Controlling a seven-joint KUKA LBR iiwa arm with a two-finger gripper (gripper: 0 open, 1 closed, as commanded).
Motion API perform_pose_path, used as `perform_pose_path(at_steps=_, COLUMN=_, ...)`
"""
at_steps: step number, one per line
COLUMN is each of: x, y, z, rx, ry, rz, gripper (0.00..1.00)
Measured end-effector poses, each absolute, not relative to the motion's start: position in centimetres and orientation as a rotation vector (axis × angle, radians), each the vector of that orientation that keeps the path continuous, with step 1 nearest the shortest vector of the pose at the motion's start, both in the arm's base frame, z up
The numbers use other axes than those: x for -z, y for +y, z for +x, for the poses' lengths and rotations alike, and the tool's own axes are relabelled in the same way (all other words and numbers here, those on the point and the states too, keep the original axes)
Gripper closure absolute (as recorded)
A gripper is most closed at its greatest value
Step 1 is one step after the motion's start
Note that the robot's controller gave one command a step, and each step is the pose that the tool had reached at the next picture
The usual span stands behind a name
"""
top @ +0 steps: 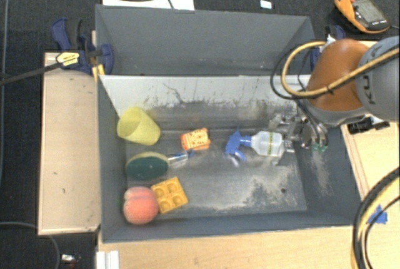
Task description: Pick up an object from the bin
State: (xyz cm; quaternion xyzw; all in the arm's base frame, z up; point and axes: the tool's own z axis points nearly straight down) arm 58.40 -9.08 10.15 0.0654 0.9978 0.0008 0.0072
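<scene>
Grey metal bin (206,42) hasn't given anything up yet. The small clear plastic spray bottle with a blue nozzle (265,144) lies on the floor at the right, with the robot's hand (292,135) just beside its base. Can't tell if the hand's clenched or released. Looks like grasp and lift are both still to do.

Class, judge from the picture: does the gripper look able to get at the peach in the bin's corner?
Probably yes: the peach lies open from above, though the gripper is across the bin. The yellow brick close beside it and the bin's walls crowd it.
</scene>
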Motion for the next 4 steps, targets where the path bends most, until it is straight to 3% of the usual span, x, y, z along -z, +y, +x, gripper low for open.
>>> perform_pose_path(at_steps=1, x=-7.58, y=-9.67, z=58.15, rx=0.001, ry=3.1, rz=0.409, gripper=0.0)
perform_pose_path(at_steps=2, x=-7.05, y=-10.38, z=57.86, rx=-0.002, ry=3.112, rz=0.32, gripper=1.0)
perform_pose_path(at_steps=4, x=-7.56, y=-10.37, z=57.82, rx=-0.002, ry=3.111, rz=0.317, gripper=1.0)
